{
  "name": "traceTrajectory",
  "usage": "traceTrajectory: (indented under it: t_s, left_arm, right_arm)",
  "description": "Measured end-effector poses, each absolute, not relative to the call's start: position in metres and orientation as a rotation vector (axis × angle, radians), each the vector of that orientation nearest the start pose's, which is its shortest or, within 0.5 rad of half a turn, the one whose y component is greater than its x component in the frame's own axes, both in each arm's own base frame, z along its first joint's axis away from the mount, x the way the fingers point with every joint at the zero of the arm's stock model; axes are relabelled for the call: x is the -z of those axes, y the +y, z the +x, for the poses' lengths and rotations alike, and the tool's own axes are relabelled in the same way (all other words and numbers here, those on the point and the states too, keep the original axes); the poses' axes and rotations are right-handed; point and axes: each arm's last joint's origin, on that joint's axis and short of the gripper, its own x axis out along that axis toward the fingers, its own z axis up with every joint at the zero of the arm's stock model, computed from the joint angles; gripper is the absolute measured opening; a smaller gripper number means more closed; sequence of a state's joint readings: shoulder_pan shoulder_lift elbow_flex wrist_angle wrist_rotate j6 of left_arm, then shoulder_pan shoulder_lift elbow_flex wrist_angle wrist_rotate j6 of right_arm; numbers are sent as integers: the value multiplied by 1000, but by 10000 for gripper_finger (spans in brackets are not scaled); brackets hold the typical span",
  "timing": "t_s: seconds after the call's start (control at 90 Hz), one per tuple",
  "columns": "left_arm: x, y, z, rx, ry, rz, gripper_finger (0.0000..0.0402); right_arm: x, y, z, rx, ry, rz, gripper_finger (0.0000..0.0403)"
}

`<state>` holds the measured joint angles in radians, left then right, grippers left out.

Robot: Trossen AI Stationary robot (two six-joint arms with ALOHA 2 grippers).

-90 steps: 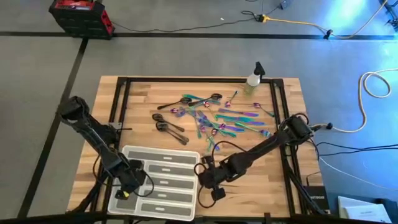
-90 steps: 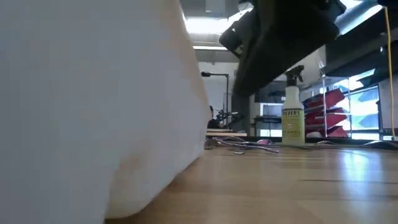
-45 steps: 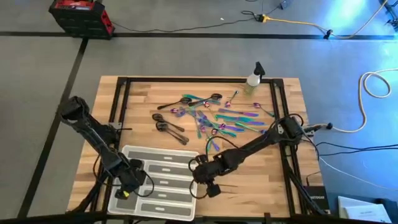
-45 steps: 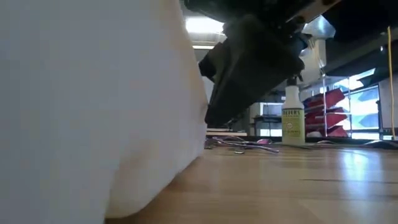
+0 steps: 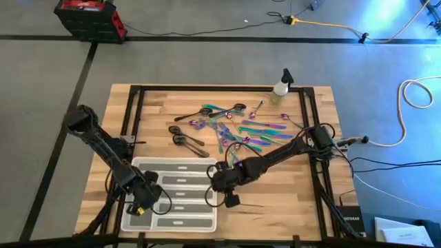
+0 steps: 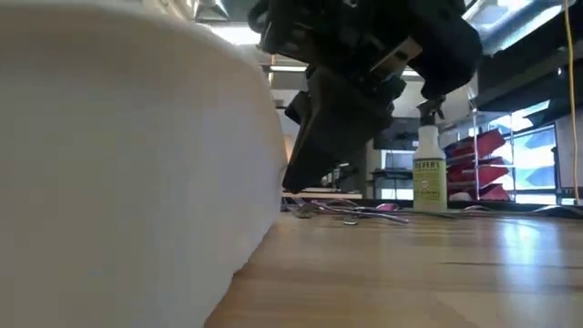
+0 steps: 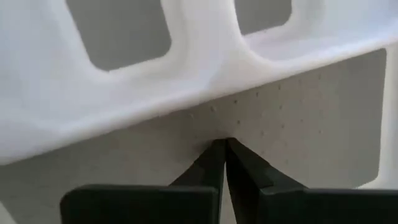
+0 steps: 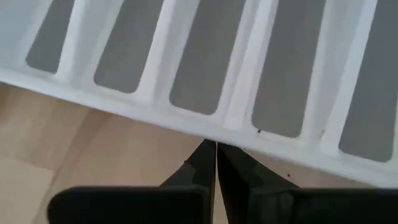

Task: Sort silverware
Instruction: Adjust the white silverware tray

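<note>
The right gripper (image 5: 230, 199) has been swung to the tray (image 5: 172, 224) edge; both fingers pairs are pressed together, empty. Beyond the tray, the silverware (image 5: 234, 131) is judged light, stiff, slippery; handles should be pinched mid-length.

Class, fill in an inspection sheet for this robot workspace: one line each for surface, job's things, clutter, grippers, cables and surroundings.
Surface: wooden table with a dark frame.
Job's things: silverware lies loose in a pile at the table's far middle; the white tray at the near left shows no pieces in its compartments.
Clutter: spray bottle upright at the far edge.
Grippers: left gripper shut, over the tray's near-left part; right gripper shut, at the tray's right edge.
Cables: white cable and a yellow one on the floor.
Surroundings: red and black case on the grey floor.
</note>
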<state>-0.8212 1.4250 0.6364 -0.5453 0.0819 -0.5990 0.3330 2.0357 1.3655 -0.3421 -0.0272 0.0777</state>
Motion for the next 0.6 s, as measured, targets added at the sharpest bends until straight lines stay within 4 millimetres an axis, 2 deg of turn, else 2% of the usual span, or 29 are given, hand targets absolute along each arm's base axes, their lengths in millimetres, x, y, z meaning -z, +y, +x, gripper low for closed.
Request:
traceTrajectory:
  t_s: [0.133,0.3,0.6]
  left_arm:
    - [-141,-158,152,316,1389,36,0]
    - [-142,-151,161,325,1348,51,0]
    - [-146,-145,186,362,1168,60,0]
  right_arm:
    - [-151,144,389,-282,1058,-100,0]
    - [-158,150,381,-283,1083,-115,0]
    - [-190,155,350,-199,1176,-174,0]
